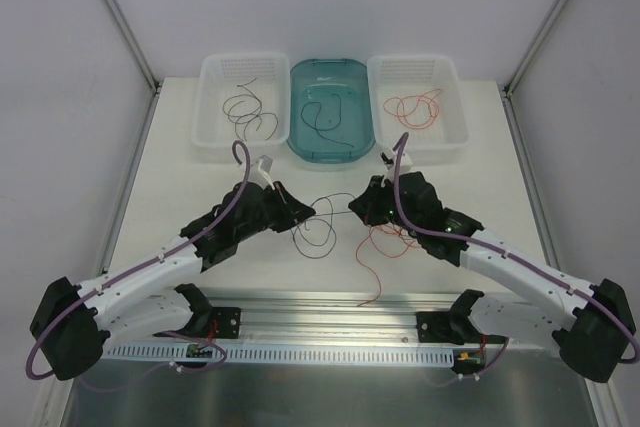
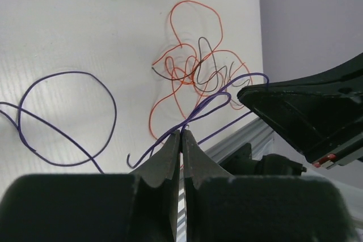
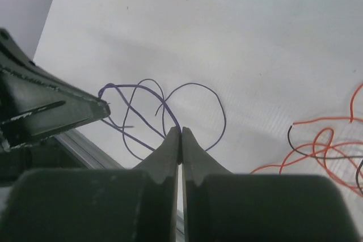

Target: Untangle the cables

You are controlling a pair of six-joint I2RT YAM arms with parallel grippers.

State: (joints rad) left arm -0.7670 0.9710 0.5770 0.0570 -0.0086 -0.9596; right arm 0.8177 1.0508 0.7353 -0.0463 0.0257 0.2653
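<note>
Red-orange curly wires (image 2: 193,77), with a dark brown strand (image 2: 204,43) woven through, lie knotted on the white table (image 1: 180,167) just under our right gripper (image 3: 181,133). Beyond both grippers, a white plastic basket (image 1: 240,150) on the left holds brown wires (image 1: 250,112). A teal tub (image 1: 330,155) holds one dark wire (image 1: 322,117), and a white basket (image 1: 435,152) on the right holds red-orange wires (image 1: 418,109). Our left gripper (image 2: 181,134) and the right one each pinch the thin purple-blue wire (image 3: 193,84) looping between their tips.

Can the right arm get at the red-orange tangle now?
Probably not yet: the right fingers are shut on the purple wire. The red-orange tangle lies close beside them on the table, so letting go should free the way.
</note>
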